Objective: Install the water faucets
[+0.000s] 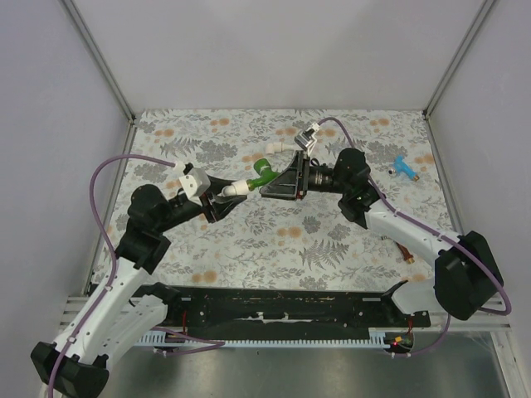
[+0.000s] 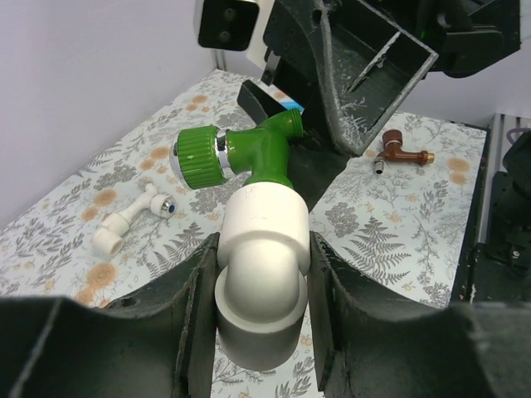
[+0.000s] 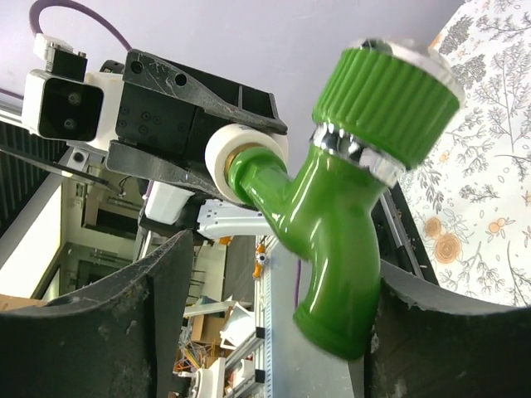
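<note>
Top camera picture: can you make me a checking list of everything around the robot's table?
Surface: flowery table cloth, lying flat.
Job's things: green faucet stuck into the white elbow pipe, both up in the air; blue faucet, brown faucet and white faucet lying on the cloth.
Clutter: nothing seen.
Fingers: left fingers shut on the elbow pipe; right fingers open around the green faucet, with a gap on one side.
Cables: purple cables looping from both arms.
Surroundings: pale walls, metal frame.
</note>
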Controlling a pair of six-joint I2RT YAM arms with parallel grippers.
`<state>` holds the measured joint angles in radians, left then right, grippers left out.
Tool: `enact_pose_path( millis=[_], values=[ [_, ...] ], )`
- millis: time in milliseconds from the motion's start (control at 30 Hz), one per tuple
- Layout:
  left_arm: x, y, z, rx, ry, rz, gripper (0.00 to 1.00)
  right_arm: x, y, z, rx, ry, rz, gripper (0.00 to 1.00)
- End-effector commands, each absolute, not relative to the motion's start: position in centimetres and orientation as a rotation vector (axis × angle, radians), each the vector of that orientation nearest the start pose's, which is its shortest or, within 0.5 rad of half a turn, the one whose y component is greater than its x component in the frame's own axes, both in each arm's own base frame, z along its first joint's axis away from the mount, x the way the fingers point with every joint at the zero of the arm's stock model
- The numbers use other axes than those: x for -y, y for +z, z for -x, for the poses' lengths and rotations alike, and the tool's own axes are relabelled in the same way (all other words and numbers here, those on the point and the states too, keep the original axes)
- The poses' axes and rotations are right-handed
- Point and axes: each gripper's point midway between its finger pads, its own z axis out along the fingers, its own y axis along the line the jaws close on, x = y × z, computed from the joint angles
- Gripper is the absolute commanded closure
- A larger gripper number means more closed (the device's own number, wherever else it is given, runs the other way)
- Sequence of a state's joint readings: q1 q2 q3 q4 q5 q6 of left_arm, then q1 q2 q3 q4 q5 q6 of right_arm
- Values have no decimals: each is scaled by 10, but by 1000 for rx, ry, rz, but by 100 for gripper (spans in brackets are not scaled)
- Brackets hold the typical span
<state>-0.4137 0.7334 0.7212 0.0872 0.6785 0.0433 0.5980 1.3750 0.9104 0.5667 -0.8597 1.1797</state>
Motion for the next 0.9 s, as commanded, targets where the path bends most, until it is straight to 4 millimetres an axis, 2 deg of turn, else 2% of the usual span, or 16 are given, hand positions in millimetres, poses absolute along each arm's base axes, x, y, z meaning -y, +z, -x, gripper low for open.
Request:
enact_pose_path(
  millis=[0, 167, 200, 233, 400, 600, 767, 867],
  values=[
    [206, 350, -221, -1208, -744, -796, 98, -333, 328, -221, -1806, 1928, 348, 27],
    [205, 349, -224, -1214, -735, -778, 98, -328, 324, -225, -1806, 1889, 336, 21],
    [204, 349, -225, -1229, -750, -750, 98, -327, 323, -226, -1798, 1875, 347, 18],
    [203, 349, -227, -1237, -745, -730, 98, -325, 324, -226, -1783, 1858, 362, 2],
    [201, 349, -233, -1273, -769, -667, 98, -303, 318, -234, -1671, 1652, 476, 2],
    [208, 347, -238, -1345, -900, -570, 98, -267, 299, -248, -1480, 1121, 705, 2],
    [211, 355, -232, -1342, -1060, -488, 98, -251, 308, -248, -1226, 835, 878, 2],
    [214, 359, -230, -1356, -1184, -450, 98, -249, 315, -246, -1123, 773, 965, 2]
  ],
)
